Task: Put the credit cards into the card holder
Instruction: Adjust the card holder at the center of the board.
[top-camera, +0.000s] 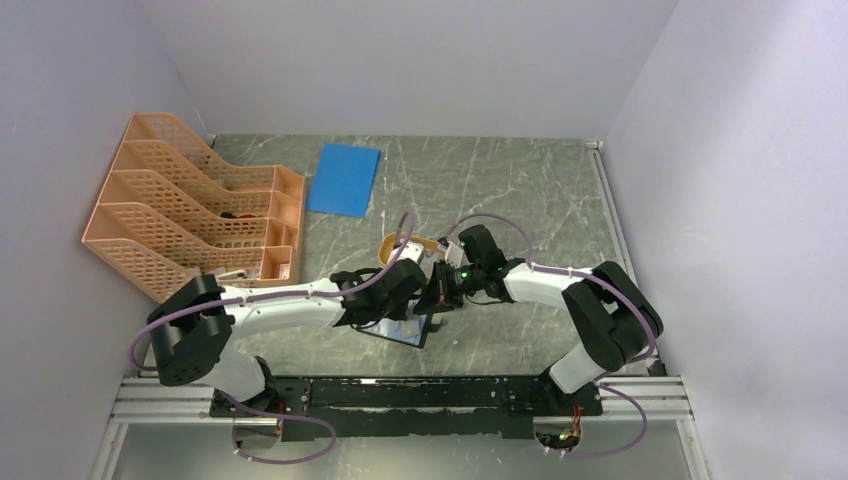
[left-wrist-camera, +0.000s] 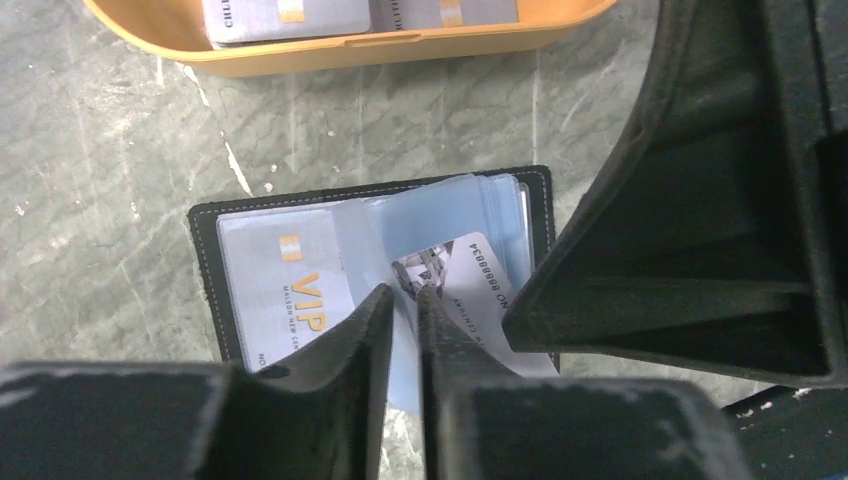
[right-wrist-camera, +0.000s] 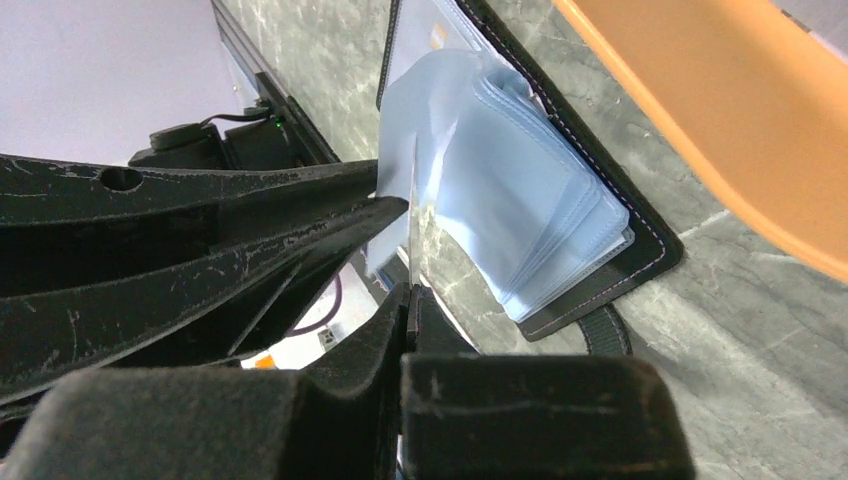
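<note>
Mid-frame, the open card holder (left-wrist-camera: 203, 270) runs left-right, bottom edge hidden; left gripper (left-wrist-camera: 405, 295) pinches its sleeve (left-wrist-camera: 430, 210), right gripper (right-wrist-camera: 408, 295) a credit card (left-wrist-camera: 478, 275).

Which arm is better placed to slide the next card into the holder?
Right. The right gripper is shut on a credit card angled at the open card holder, while the left gripper only pinches a clear pocket, lifting it.
</note>
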